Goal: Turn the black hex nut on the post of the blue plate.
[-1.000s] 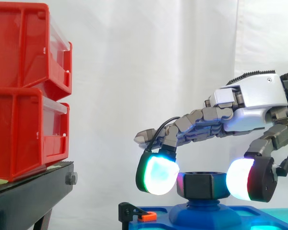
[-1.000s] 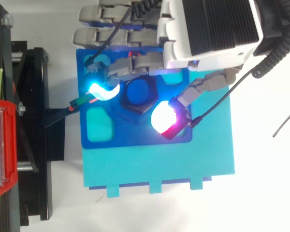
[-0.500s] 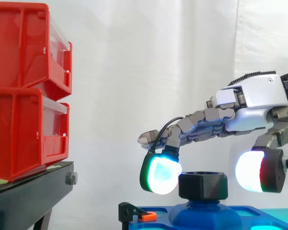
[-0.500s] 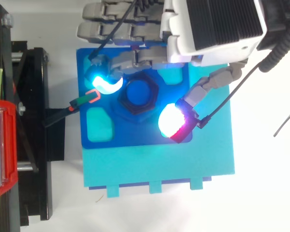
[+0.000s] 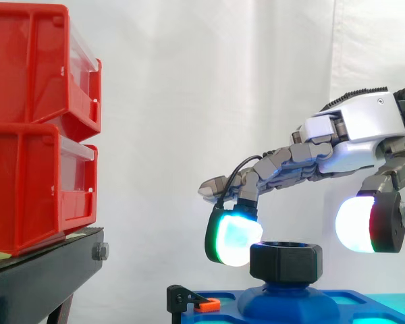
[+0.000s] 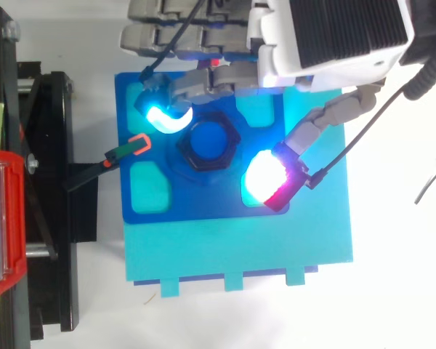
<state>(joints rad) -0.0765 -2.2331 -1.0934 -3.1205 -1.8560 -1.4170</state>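
The black hex nut (image 5: 285,262) sits on the blue post (image 6: 207,142), in the middle of the blue plate (image 6: 196,203). The hand (image 5: 358,131) hovers above the nut and its fingers (image 5: 233,237) are spread and hold nothing. One glowing pad is just beside the nut on the side of the red bins (image 5: 34,128). The thumb pad (image 5: 361,225) hangs apart from the nut on the opposite side. An orange clip (image 6: 138,144) lies near the nut, at the plate's edge.
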